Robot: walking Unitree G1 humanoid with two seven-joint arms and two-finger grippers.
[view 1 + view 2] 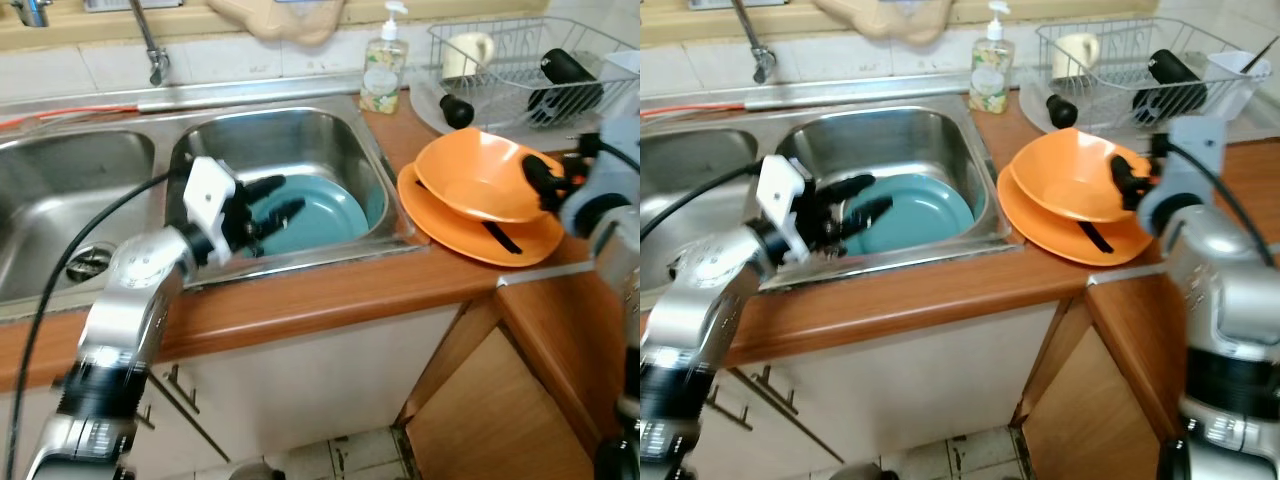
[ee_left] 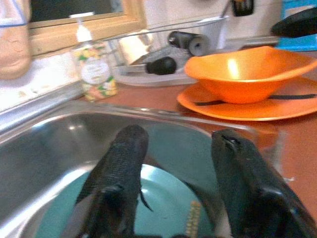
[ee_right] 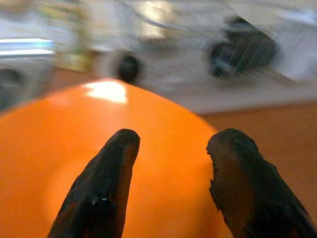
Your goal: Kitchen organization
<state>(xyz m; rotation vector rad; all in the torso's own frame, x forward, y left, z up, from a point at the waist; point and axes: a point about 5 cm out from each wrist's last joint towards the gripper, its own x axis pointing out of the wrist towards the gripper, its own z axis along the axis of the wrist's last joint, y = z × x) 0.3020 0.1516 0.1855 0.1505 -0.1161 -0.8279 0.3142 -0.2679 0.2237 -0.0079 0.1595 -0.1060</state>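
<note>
Centre frame, our left pincer point(image 1: 275, 200) hangs released over the teal plate point(image 1: 320, 215) in the right sink basin point(image 1: 300, 130). At right, our right pincer point(image 3: 171, 148), fingers apart, hovers above the orange bowl point(image 1: 480, 180) stacked on an orange plate point(image 1: 450, 235) on the worktop point(image 1: 340, 295). The soap bottle point(image 1: 383, 70) label is unreadable.

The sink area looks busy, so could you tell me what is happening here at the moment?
The robot is tidying dishes at the counter. Its left gripper hangs open over the teal plate lying in the right sink basin. Its right gripper, also open, is at the orange bowl, which sits on an orange plate beside the dish rack. Neither holds anything yet.
</note>
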